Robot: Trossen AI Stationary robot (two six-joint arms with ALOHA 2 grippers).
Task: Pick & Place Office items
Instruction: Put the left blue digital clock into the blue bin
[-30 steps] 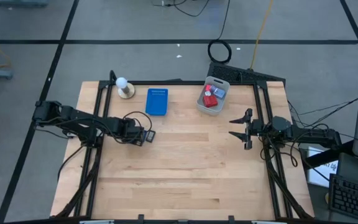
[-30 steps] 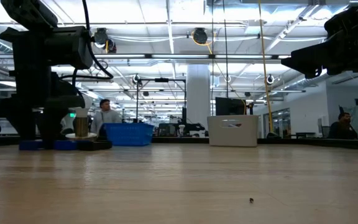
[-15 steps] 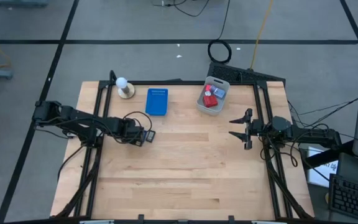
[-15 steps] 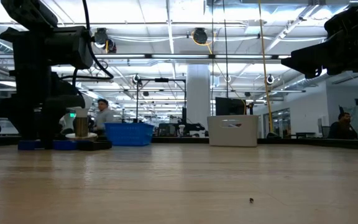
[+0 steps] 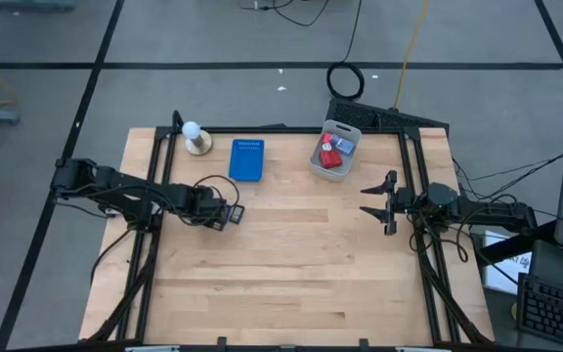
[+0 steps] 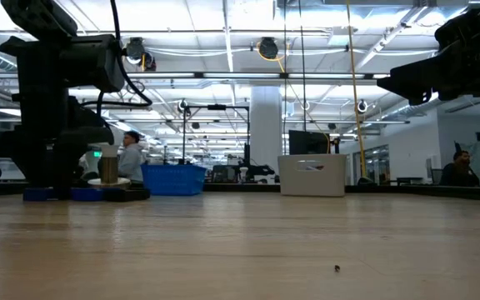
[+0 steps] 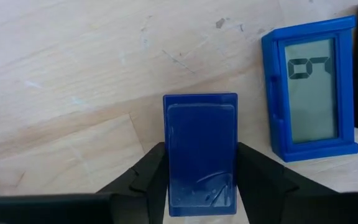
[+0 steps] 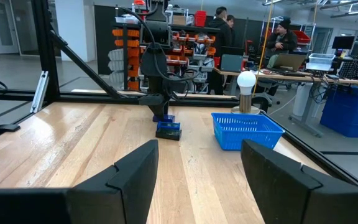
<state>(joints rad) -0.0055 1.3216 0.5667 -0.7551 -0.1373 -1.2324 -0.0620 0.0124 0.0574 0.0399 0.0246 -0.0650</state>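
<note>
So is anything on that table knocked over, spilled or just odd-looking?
Nothing looks spilled or broken. The one oddity: a little blue device with a screen lies loose on the wood beside the dark-blue block that the left gripper straddles, while other bits sit in the grey bin. The blue basket and the white ball stand upright.

Desk [image 5: 291, 264]: pale wood planks with fine grain
Rectangular piece [image 7: 201, 152]: solid dark blue, glossy
Small display unit [image 7: 311, 90]: bright blue frame, grey screen with dark digits
Basket [image 8: 246, 130]: blue mesh
Ball lamp [image 5: 192, 129]: white globe on tan round base
Bin [image 5: 334, 151]: light grey, with red and blue-grey items inside
Arms: black
</note>
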